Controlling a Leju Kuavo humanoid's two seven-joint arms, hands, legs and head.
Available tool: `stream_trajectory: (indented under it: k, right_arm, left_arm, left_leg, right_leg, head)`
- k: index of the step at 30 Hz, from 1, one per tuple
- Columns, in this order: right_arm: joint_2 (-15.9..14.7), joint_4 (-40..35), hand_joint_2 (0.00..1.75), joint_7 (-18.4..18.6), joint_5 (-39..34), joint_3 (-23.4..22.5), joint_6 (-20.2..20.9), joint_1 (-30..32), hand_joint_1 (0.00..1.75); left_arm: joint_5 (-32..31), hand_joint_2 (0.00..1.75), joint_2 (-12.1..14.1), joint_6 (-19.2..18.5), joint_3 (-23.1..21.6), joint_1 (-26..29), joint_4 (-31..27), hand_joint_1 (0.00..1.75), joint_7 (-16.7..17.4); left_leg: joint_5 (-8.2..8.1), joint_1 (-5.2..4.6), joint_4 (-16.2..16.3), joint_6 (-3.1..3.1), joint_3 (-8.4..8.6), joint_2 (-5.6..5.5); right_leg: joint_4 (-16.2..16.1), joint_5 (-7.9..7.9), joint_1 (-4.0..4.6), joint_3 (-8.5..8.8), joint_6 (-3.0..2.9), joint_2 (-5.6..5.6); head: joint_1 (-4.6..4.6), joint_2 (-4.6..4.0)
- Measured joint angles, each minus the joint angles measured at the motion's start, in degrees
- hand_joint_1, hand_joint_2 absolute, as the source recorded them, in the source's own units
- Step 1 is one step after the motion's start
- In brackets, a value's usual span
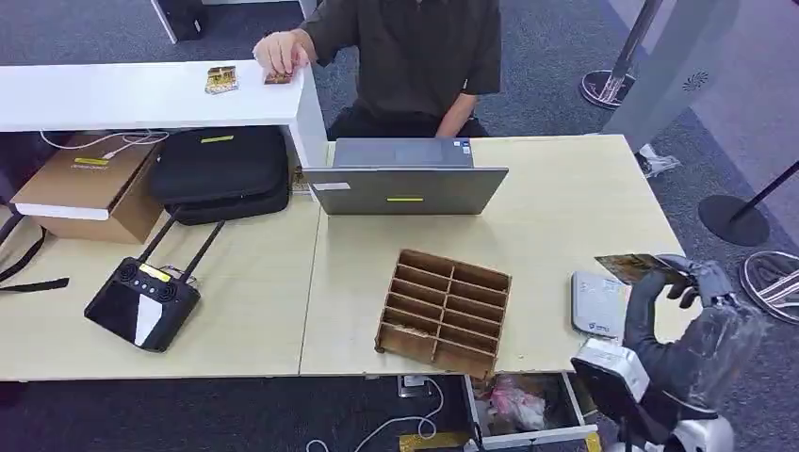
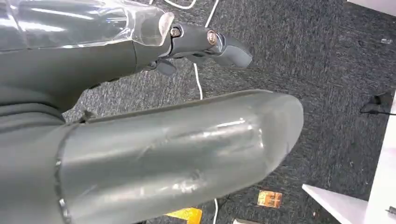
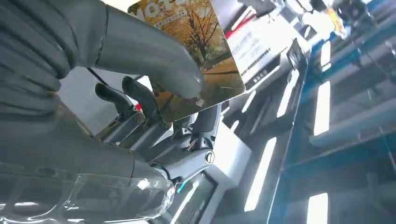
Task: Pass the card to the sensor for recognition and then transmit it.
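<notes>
You can see the right hand (image 1: 693, 282) pinching the card (image 1: 633, 266) between thumb and fingers, held well above the grey sensor (image 1: 597, 303) on the table (image 1: 565, 217), so I judge recognition is near and the passing on is not yet done

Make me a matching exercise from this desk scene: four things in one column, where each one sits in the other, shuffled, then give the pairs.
Things
1. card
2. wooden divider tray
3. laptop
4. black remote with two antennas

Places
A. near the table's left front edge
B. at the far edge of the table, in front of the seated person
C. pinched in the right robot hand, above the grey sensor pad
D. near the table's front edge, at the middle

Pairs: 1-C, 2-D, 3-B, 4-A
</notes>
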Motion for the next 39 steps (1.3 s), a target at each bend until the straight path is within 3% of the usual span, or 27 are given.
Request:
stream_trajectory:
  k: [4,8,12,17,22,28,39]
  right_arm:
    - [-0.57,-0.49,1.75,-1.31,-3.73,-0.20,0.08,0.03,1.75]
    - [-0.90,6.32,1.75,-2.71,-8.75,-0.20,3.69,-8.65,1.75]
    - [0.24,21.37,1.75,-1.58,-8.77,-0.96,7.65,-24.46,1.75]
    - [2.30,47.07,1.75,-0.88,-7.06,-4.20,5.57,-46.59,1.75]
    - [3.28,66.04,1.75,0.35,-3.19,-5.86,4.00,-59.45,1.75]
    - [4.68,76.87,1.75,0.35,-0.81,-5.99,2.93,-65.17,1.75]
    - [5.92,83.34,1.75,0.11,-0.57,-6.14,2.38,-66.97,1.75]
  left_arm:
    - [-0.69,0.00,-0.13,-0.70,-0.02,-0.14,0.00,0.00,0.00]
    - [-2.60,0.00,-0.42,-1.25,-0.48,-1.13,0.00,0.00,0.00]
    - [-6.03,0.00,-0.92,-1.95,-2.67,-2.76,0.02,0.00,0.92]
    - [-9.31,0.00,-1.68,-4.11,-6.69,-4.86,0.02,0.00,3.21]
    - [-10.27,0.00,-2.16,-6.49,-9.86,-5.68,0.02,0.00,3.50]
    - [-10.36,0.00,-2.67,-7.26,-11.74,-5.99,0.02,0.00,3.50]
    - [-9.55,0.00,-2.97,-7.17,-12.11,-5.93,0.02,0.00,3.56]
  left_leg:
    - [0.00,0.00,-0.02,0.00,-0.01,0.03]
    - [0.10,-0.01,-0.03,-0.07,0.01,0.25]
    - [0.45,0.00,-0.02,-0.10,-0.03,0.31]
    - [0.88,0.02,0.01,-0.03,-0.19,0.13]
    - [0.90,0.02,0.01,-0.07,-0.23,0.11]
    - [0.88,0.02,0.00,-0.07,-0.37,0.12]
    - [0.89,0.01,0.00,-0.07,-0.41,-0.02]
  right_leg:
    - [0.01,0.01,0.00,0.01,0.00,0.03]
    - [0.01,0.17,0.00,0.01,-0.04,0.28]
    - [0.03,0.58,0.00,-0.11,-0.09,0.38]
    - [0.05,0.83,0.00,-0.23,-0.05,0.17]
    - [0.07,0.87,0.00,-0.28,-0.09,0.16]
    - [0.07,0.84,0.00,-0.43,-0.10,0.18]
    - [0.06,0.84,0.01,-0.43,-0.10,0.01]
  head:
    - [0.00,0.00]
    - [-0.02,0.00]
    - [-0.04,0.00]
    - [0.02,0.00]
    - [0.00,0.00]
    - [-0.02,0.00]
    - [0.00,0.00]
